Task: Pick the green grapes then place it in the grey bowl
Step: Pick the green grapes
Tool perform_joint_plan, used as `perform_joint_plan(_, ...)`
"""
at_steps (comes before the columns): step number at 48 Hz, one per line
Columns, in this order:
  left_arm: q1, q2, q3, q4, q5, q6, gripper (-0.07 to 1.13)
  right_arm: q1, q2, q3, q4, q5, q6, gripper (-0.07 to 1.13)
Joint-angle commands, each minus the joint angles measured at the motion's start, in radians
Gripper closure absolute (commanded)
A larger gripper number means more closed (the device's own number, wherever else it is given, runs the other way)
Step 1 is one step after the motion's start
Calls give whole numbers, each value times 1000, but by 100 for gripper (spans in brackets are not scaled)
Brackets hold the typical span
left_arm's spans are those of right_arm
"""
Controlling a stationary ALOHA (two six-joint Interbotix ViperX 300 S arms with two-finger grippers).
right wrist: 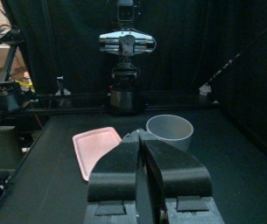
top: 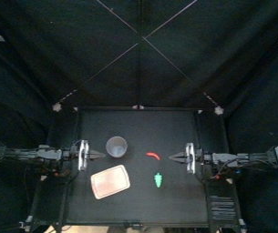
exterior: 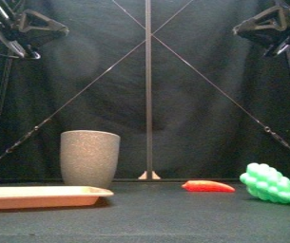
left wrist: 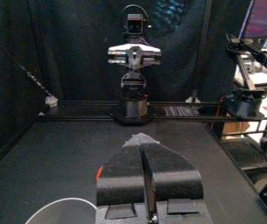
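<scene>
- The left gripper [left wrist: 143, 142] was closed, its jaws pressed together and holding nothing.
- The right gripper [right wrist: 139, 137] was closed and empty too, facing the left one across the bench [top: 135, 123].
- The green grapes [top: 159, 179] lay on the bench near the right gripper, ahead of its tips and toward the front edge, not touching it.
- The grey cup [top: 117, 145] stood just ahead of the left gripper.
- The pink tray [top: 110, 183] lay on that gripper's front side.
- A red toy [top: 153, 156] lay between the grippers.

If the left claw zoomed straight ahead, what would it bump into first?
Probably the right gripper facing it from the other side. The left gripper hangs high, higher than the grey cup and red toy, so it should clear them, though its height is hard to judge exactly.
</scene>
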Motion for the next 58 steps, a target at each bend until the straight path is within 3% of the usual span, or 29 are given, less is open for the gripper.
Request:
perform_joint_plan(1, 3, 15, -40, -5, 95, -2, 96, 11, 29, -11, 40, 9, 25, 97)
perform_joint_plan(15, 17, 15, -86, -11, 282, 3, 96, 15, 123, -64, 241, 187, 163, 96)
perform_joint_plan(21, 28, 15, -84, -11, 313, 3, 96, 48, 175, -72, 330, 241, 255, 88)
perform_joint_plan(27, 40, 15, -77, -12, 318, 2, 96, 72, 245, -74, 391, 259, 345, 67)
perform_joint_plan(35, 64, 14, -71, -11, 318, 3, 96, 127, 380, -80, 405, 261, 442, 23)
perform_joint_plan(41, 74, 15, -71, -12, 318, 3, 96, 152, 477, -94, 411, 262, 523, 3)
perform_joint_plan(58, 74, 15, -58, -11, 314, 3, 96, 187, 669, -117, 413, 279, 689, 3)
